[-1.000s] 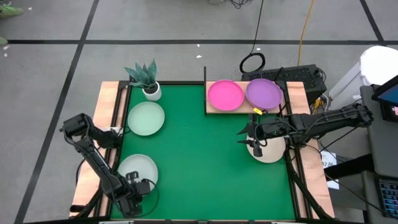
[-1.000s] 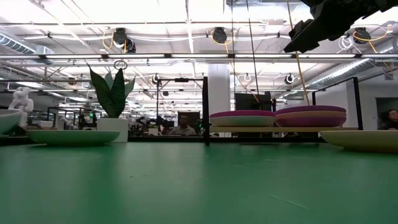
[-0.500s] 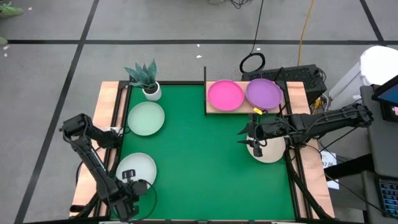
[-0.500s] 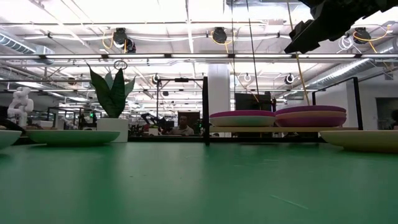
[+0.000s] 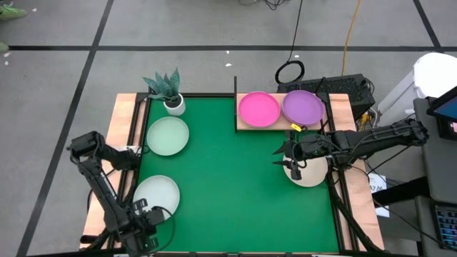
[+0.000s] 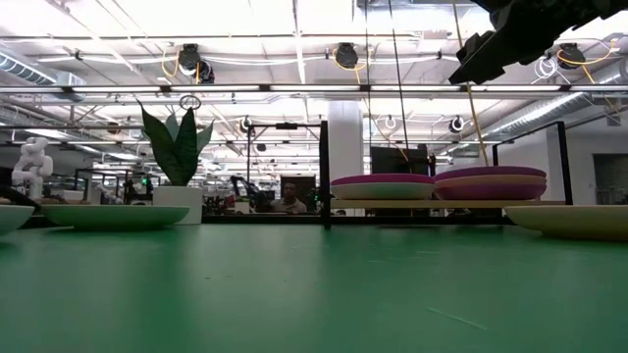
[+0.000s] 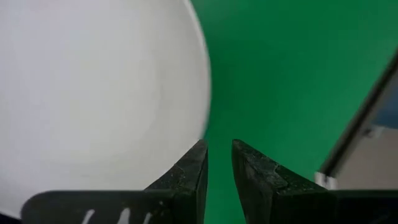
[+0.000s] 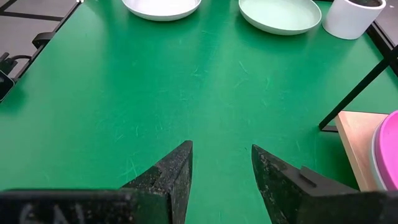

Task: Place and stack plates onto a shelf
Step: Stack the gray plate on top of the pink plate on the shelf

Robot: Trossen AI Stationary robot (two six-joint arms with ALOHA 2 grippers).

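Green mat point(image 5: 235, 171): your work surface.
Left gripper point(image 7: 217, 165): at the mat's near-left corner, just off the rim of the white plate point(image 5: 156, 195); fingers a narrow slit apart, gripping nothing.
Mint plate point(image 5: 167, 135): behind the white one, beside the plant pot point(image 5: 174, 105).
Shelf point(image 5: 246, 126): far edge, carrying a pink stack point(image 5: 258, 108) and a purple stack point(image 5: 303, 106).
Right gripper point(image 8: 221, 165): you see it over the beige plate point(image 5: 308, 173); fingers spread, empty.

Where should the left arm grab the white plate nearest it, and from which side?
Probably by the thin rim at its near-left edge. The white plate lies flat on the green mat, so only the raised rim offers purchase, and the left end effector sits just outside that edge.
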